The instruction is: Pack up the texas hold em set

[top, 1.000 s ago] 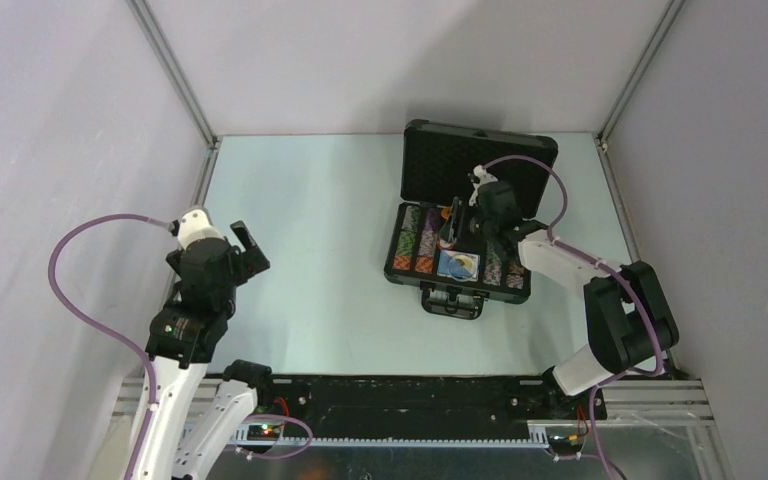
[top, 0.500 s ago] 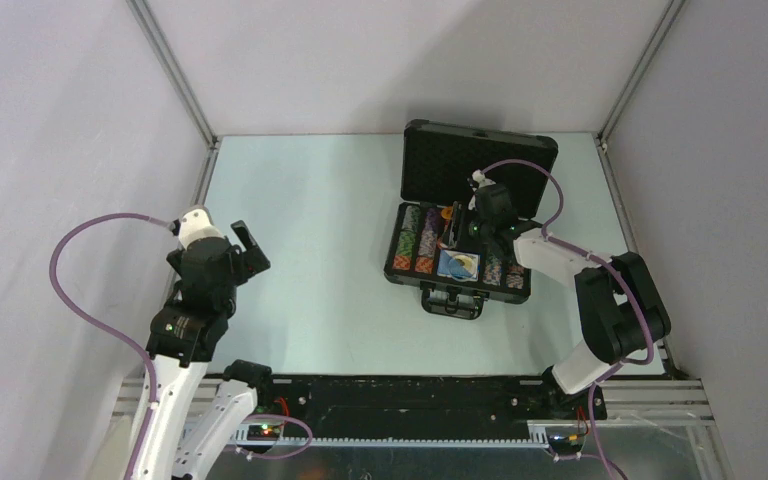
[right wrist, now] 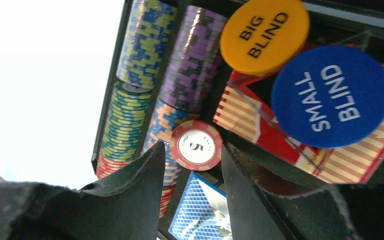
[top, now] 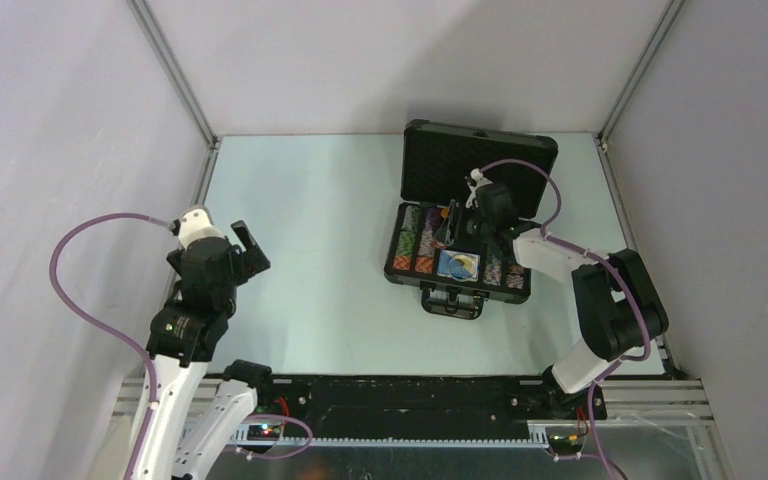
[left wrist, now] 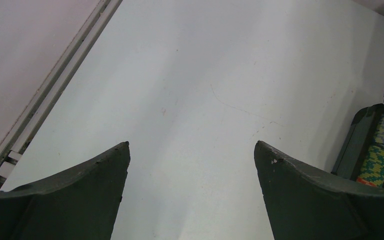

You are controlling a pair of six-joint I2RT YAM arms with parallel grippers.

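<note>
The black case (top: 392, 262) lies open at the table's right, its foam-lined lid (top: 480, 150) raised at the back. Multicoloured chip rows (right wrist: 145, 45) fill its left side. My right gripper (top: 448, 222) hangs over the case, jaws close around a small red-white "5" chip (right wrist: 196, 145) at the fingertips, above the gap between the rows and the red-white card box (right wrist: 240, 116). A black triangular marker (right wrist: 260, 89) shows on that box. My left gripper (top: 250, 250) is open and empty over bare table, far left of the case.
A yellow "BIG BLIND" disc (right wrist: 265, 35) and a blue "SMALL BLIND" disc (right wrist: 331, 97) lie on the card box. A blue-backed card deck (right wrist: 200, 210) sits in the case near its handle (top: 452, 302). Enclosure walls and a metal rail (left wrist: 55, 80) border the table.
My right gripper has stayed in nearly the same place over the case with the chip. The left arm has not moved.
</note>
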